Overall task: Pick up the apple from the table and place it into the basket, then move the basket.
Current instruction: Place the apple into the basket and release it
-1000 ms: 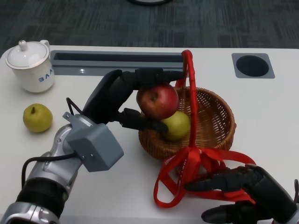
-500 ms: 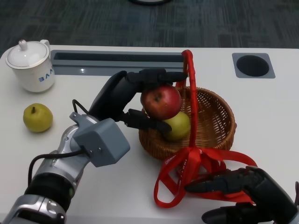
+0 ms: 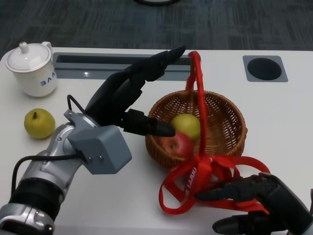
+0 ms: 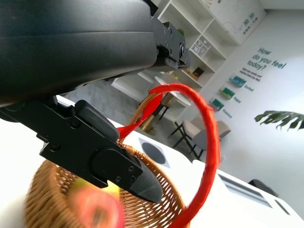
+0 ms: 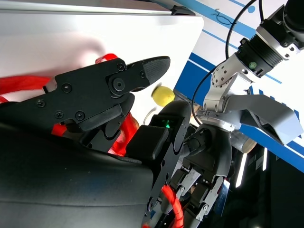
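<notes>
The red apple (image 3: 178, 143) lies inside the wicker basket (image 3: 222, 126), against its near-left wall, beside a yellow-green fruit (image 3: 186, 125); it shows blurred in the left wrist view (image 4: 97, 213). My left hand (image 3: 129, 98) hovers over the basket's left rim with fingers spread and nothing in them. The basket's red handle (image 3: 197, 83) stands upright, with red ribbon (image 3: 205, 171) trailing over the table in front. My right hand (image 3: 254, 200) lies at the lower right, fingers curled over the ribbon loops; whether it grips them I cannot tell.
A yellow-green pear (image 3: 39, 123) sits on the table at the left, with a white lidded cup (image 3: 31, 68) behind it. A grey recessed tray (image 3: 98, 66) runs along the far edge, and a round hole plate (image 3: 264, 68) is at the far right.
My left hand has let go of the red apple, which dropped into the basket's near-left side. The fingers spread wide apart. The right hand stayed put.
</notes>
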Robot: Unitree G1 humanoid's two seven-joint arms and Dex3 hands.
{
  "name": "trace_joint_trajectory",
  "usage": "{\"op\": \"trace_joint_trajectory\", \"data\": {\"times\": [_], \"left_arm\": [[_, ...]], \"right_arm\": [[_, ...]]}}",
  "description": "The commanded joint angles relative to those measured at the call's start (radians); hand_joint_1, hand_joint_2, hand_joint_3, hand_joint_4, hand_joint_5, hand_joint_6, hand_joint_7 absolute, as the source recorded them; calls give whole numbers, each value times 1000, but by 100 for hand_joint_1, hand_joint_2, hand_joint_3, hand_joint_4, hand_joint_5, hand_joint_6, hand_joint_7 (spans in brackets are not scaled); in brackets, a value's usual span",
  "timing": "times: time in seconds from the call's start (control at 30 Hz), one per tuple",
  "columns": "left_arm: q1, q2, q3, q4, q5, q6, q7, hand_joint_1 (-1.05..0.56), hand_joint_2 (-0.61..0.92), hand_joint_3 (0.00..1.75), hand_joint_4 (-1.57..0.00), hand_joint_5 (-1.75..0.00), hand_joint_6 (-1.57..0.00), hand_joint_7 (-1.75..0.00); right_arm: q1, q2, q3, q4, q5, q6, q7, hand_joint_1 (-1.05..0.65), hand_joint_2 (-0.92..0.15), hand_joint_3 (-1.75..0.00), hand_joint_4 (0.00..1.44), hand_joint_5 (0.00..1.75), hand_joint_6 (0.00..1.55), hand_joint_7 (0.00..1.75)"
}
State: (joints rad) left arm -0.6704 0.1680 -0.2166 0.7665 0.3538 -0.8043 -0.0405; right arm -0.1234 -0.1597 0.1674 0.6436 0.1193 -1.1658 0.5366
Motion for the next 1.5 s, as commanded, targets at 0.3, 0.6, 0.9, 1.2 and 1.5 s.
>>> {"op": "trace_joint_trajectory", "data": {"times": [0.3, 0.6, 0.9, 1.2, 1.5], "left_arm": [[64, 60, 4, -141, -30, 50, -61, -91, 74, 0, 0, 0, -2, -1], [196, 96, 26, -327, -161, 54, -164, -74, 71, 0, -14, -4, -15, -4], [368, 125, 77, -488, -247, 23, -191, -57, 70, 0, -45, -6, -45, -5], [517, 143, 123, -559, -271, 14, -194, -48, 68, 0, -55, -4, -56, -3], [603, 165, 144, -562, -295, -2, -213, -49, 69, 0, -54, -1, -55, -1]], "right_arm": [[-2, -19, -4, -11, 4, 11, -1, -44, -87, 0, 101, 0, 96, 0], [-2, -20, -9, -7, 7, -5, -5, -44, -85, 0, 101, 0, 95, 0], [12, -58, -19, -61, 30, 0, 0, -45, -83, 0, 99, 0, 93, 0], [38, -142, -61, -153, 82, 16, 0, -48, -80, 0, 96, 0, 89, 0], [57, -203, -106, -214, 93, 17, -2, -47, -81, 0, 88, 0, 84, 0]]}}
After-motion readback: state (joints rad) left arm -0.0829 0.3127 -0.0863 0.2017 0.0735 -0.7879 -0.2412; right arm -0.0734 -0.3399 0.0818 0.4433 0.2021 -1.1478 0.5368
